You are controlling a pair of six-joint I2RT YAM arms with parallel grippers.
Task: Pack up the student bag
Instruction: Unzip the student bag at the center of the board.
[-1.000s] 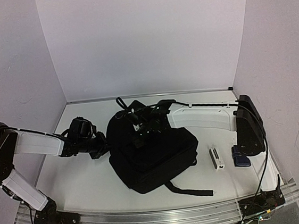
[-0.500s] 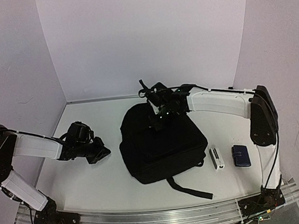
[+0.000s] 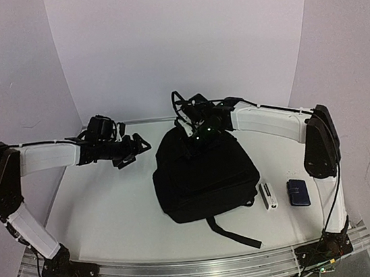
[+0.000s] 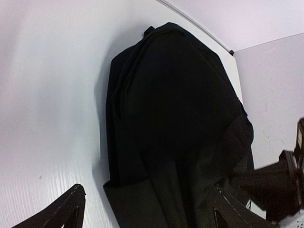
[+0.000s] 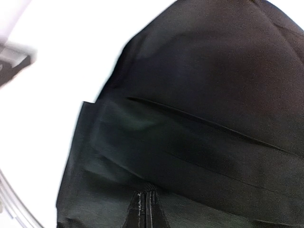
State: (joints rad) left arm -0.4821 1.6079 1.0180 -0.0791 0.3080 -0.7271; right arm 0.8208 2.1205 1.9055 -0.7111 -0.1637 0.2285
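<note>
Black backpack (image 3: 205,176) at the centre of the frame, its top end held by the right gripper (image 3: 192,138).
It lies on the white table (image 3: 113,212), its upper end raised where the right gripper is clamped on the fabric, and a strap (image 3: 238,233) trails toward the bottom edge. The left gripper (image 3: 135,147) hangs left of the backpack and apart from it, spread wide and holding nothing. A small white box (image 3: 268,196) and a dark blue case (image 3: 298,193) lie near each other at lower right.
</note>
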